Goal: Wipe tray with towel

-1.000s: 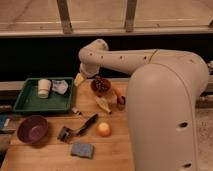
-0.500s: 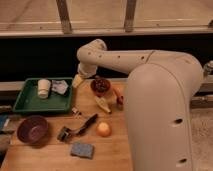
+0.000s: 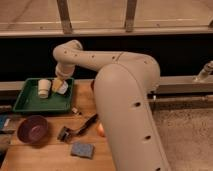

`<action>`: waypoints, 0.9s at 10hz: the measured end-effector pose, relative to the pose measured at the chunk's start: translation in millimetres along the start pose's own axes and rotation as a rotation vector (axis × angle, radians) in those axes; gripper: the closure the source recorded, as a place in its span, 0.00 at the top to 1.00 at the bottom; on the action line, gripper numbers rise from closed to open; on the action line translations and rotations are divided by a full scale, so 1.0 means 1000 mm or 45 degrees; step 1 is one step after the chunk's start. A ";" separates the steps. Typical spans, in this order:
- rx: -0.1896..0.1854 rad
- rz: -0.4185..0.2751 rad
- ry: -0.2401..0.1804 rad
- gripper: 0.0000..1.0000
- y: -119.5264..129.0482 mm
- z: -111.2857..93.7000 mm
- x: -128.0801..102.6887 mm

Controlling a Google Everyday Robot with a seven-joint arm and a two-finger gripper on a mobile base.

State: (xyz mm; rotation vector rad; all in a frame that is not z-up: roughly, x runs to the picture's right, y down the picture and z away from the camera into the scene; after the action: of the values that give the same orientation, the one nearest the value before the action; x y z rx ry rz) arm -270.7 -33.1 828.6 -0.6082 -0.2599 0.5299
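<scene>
End effector [image 3: 58, 84] now leftward, over pale crumpled towel [image 3: 64, 88] in green tray [image 3: 29, 104].

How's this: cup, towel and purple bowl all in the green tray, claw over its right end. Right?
Wrong on one: the camera view shows the purple bowl on the table in front of the green tray. The cup and towel are in it, claw over its right end.

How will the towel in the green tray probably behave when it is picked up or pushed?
The towel lies crumpled in the tray, so it is probably soft and would droop from the gripper, hovering right over it. It looks small, so likely light. Pushed, it may bunch up and nudge the white cup beside it.
</scene>
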 end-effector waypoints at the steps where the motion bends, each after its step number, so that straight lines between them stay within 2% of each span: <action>1: -0.025 -0.028 -0.014 0.80 0.009 0.008 -0.008; 6: -0.031 -0.026 -0.013 0.80 0.009 0.010 -0.009; 9: -0.060 0.004 0.009 0.80 0.003 0.040 0.003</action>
State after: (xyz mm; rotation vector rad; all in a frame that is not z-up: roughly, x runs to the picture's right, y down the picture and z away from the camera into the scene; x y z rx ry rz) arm -284.6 -10.4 858.9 -0.6562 -0.2652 0.5253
